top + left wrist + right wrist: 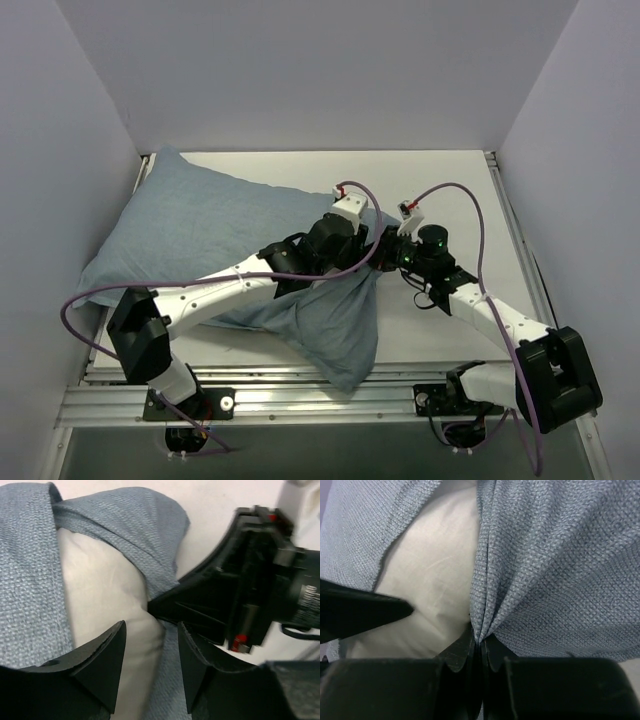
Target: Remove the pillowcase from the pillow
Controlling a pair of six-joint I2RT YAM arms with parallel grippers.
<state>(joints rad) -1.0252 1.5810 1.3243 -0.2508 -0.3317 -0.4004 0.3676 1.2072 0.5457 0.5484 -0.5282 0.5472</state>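
The pillowcase [200,225], plain light blue-grey, lies from the far left to the near middle of the table, with the pillow inside it. At its open end the white pillow [100,580] shows, also in the right wrist view [435,575]. My right gripper [480,639] is shut on a bunched fold of the pillowcase [560,570] at the opening's edge. My left gripper [151,625] is open, its jaws straddling the bare pillow and the pillowcase [30,580] hem. Both grippers meet at mid-table: left [362,245], right [388,252].
The white table [440,190] is walled at the back and both sides. A metal rail [300,400] runs along the near edge, and the pillowcase's near corner hangs over it. The right gripper's body [260,580] sits close beside my left fingers.
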